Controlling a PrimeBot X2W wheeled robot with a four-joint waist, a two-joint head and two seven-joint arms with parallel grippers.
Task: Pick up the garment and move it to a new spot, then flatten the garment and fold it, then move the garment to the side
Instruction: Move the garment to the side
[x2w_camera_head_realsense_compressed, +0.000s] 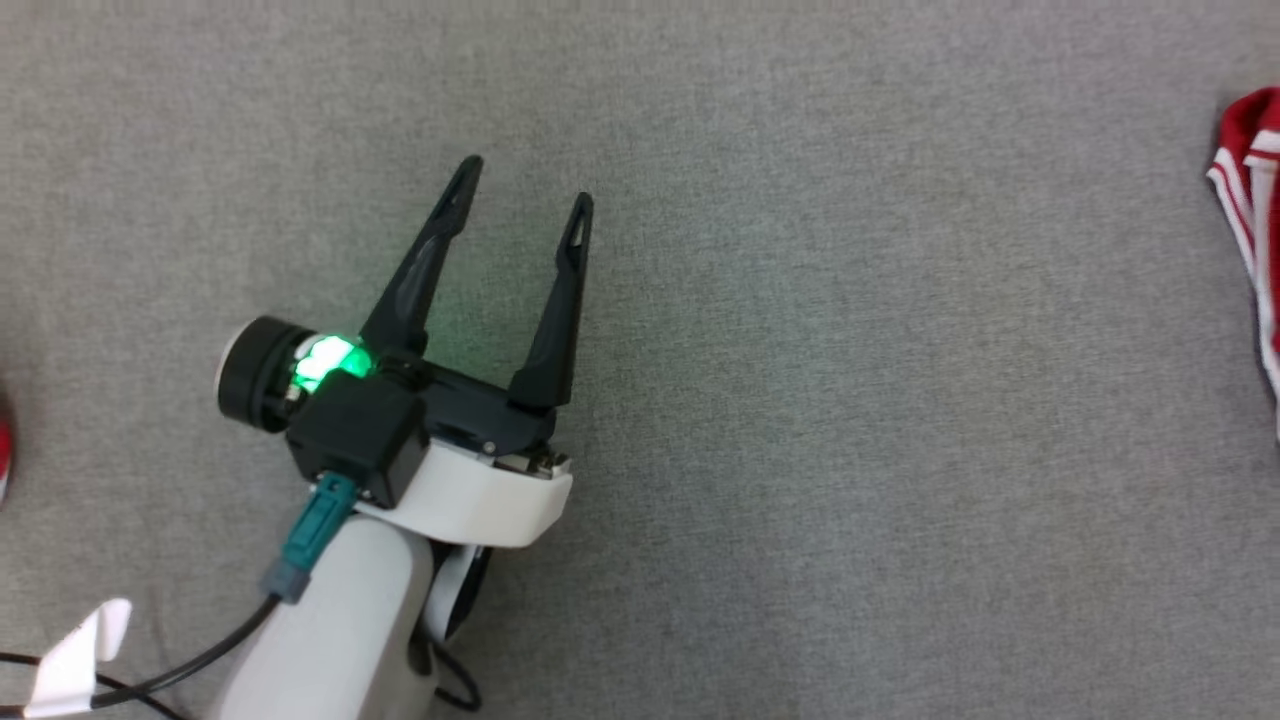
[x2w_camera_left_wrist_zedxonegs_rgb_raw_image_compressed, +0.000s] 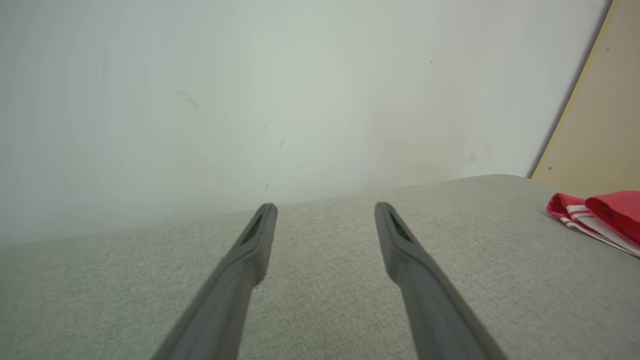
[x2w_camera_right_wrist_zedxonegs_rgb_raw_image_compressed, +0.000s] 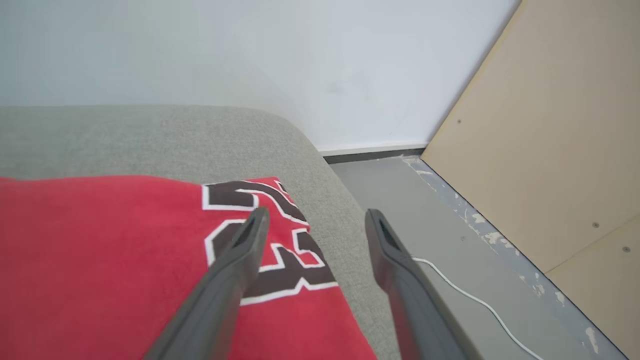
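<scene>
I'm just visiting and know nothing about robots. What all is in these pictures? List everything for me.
garment: one, red with white stripes and a dark 23, on the cushion's right end
cushion: one, grey fabric, under the garment
wall: one, white, behind the cushion
panel: one, beige wood, beside the wall
floor: one, grey, below the cushion's end
cable: one, white, on the floor
left hand: one, dark fingers open and empty, over bare cushion
right hand: one, dark fingers open and empty, over the garment's edge
</scene>
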